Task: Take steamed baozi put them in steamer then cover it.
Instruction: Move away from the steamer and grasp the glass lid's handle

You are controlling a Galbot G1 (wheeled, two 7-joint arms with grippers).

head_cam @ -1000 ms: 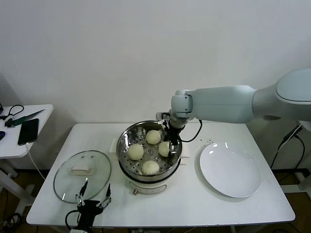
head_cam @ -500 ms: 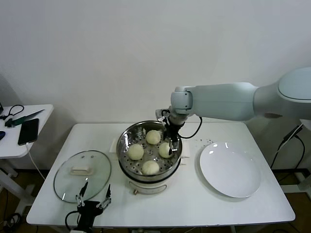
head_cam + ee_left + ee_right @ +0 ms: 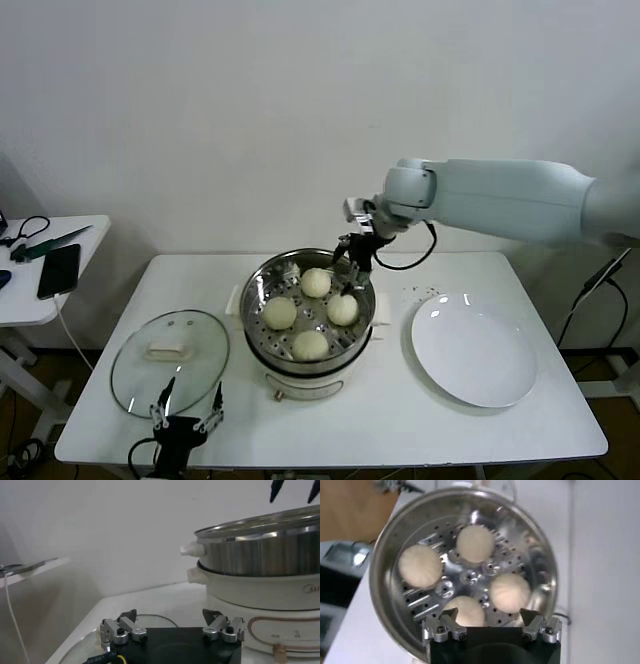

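Four steamed baozi [image 3: 311, 312] are sitting in the steamer [image 3: 262, 288]; the empty, spread right tool [image 3: 351, 263] is hovering above, the left tool [image 3: 186, 416] is waiting spread near the bench's front-left corner, and the fragile, slippery cover [image 3: 170, 360] is best gripped by its handle.

The scene is lit evenly and brightly from above, and only soft, faint shadows are cast on the desk [image 3: 400, 410]. Bright glare is seen on the steamer [image 3: 395, 545] wall and on its perforated floor in the right wrist view, where the background beyond the rim is blurred. In the left wrist view the left tool [image 3: 172, 630] is rendered dark against a pale, washed-out wall.
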